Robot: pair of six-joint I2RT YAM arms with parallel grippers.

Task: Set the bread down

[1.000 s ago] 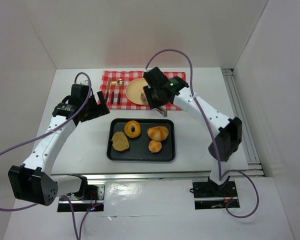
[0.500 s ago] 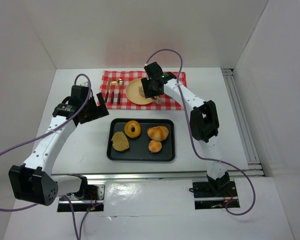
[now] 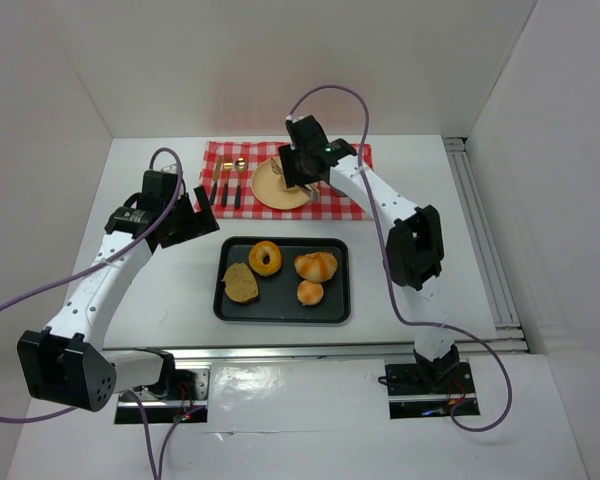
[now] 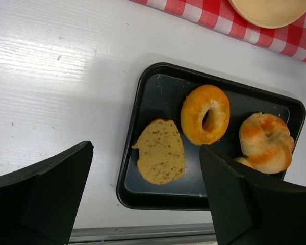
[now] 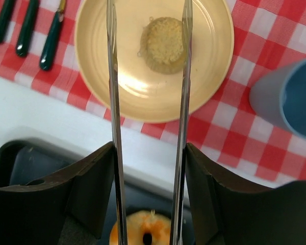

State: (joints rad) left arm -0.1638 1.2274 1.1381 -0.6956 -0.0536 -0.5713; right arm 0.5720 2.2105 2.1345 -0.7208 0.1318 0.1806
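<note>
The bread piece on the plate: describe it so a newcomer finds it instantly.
Start at the red checked cloth at the far side of the table. On it lies a cream plate, with cutlery to one side and a blue cup to the other. The bread piece is the small, pale, crumbly round lying alone on that plate, unlike the golden breads in the black tray.

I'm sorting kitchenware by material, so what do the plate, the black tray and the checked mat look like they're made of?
Plate: probably glazed ceramic or melamine; cream, glossy, with bright highlights.
Black tray: likely coated metal; thin rolled rim, dull dark sheen.
Checked mat: seems woven cloth, possibly vinyl; flat, matte red and white squares.
</note>
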